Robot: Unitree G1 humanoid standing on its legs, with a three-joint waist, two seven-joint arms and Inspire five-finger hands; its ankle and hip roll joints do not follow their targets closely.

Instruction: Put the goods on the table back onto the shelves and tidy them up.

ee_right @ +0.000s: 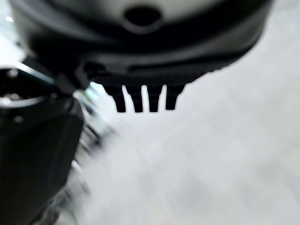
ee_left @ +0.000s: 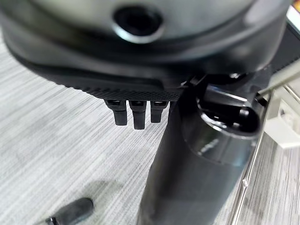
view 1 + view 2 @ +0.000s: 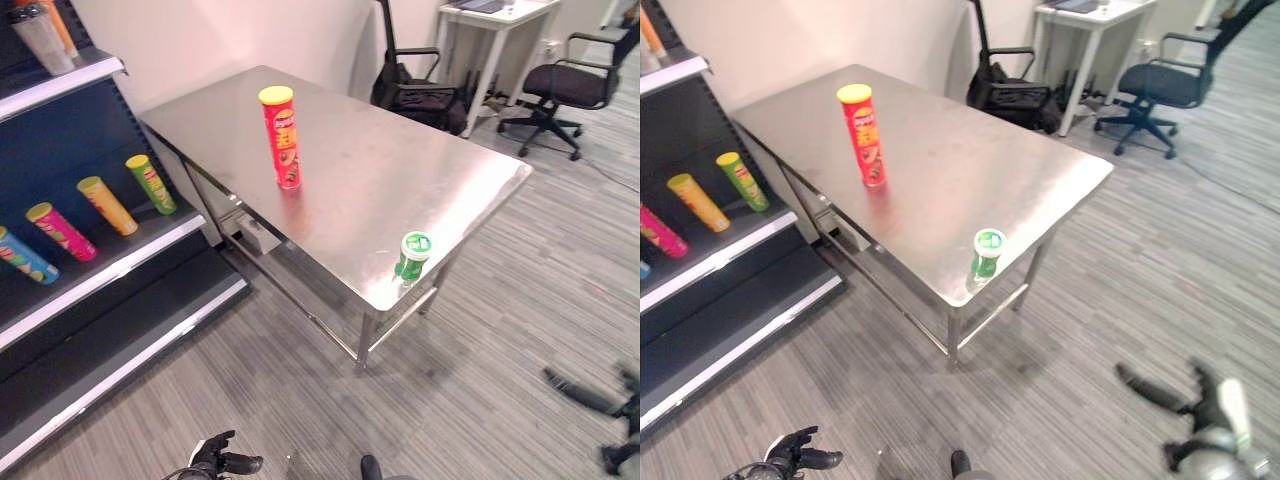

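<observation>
A tall red chip can (image 3: 282, 138) with a yellow lid stands upright near the middle of the steel table (image 3: 400, 170). A small green tub (image 3: 412, 257) with a white-green lid stands at the table's near corner. On the dark shelf unit (image 3: 110, 262) to the left stand a green can (image 3: 151, 183), an orange can (image 3: 107, 205), a pink can (image 3: 61, 231) and a blue can (image 3: 25, 256). My left hand (image 3: 222, 458) hangs low over the carpet, fingers (image 2: 136, 115) straight and holding nothing. My right hand (image 3: 1205, 415) hangs low at the right, fingers (image 1: 143, 101) straight, also holding nothing.
A silver bottle (image 3: 42, 38) stands on the upper shelf. Behind the table are a black bag (image 3: 420, 100), a white desk (image 3: 495, 15) and a black office chair (image 3: 565, 85). Grey carpet lies between me and the table.
</observation>
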